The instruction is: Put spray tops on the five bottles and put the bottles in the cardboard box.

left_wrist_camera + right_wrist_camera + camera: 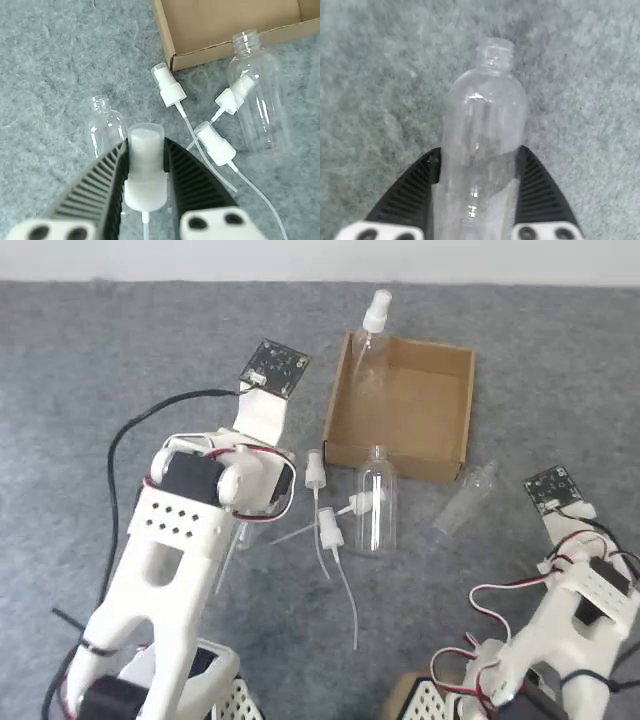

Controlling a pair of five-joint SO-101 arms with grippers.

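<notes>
White spray top clamped in left claw; uncapped small bottle upright just beside; right claw opening at lying bottle.

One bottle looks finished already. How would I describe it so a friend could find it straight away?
Find the open cardboard box on the grey carpet. Standing upright in its far left corner is a clear bottle. It alone wears a white spray top; the bottle in front of the box and the others have bare necks.
</notes>
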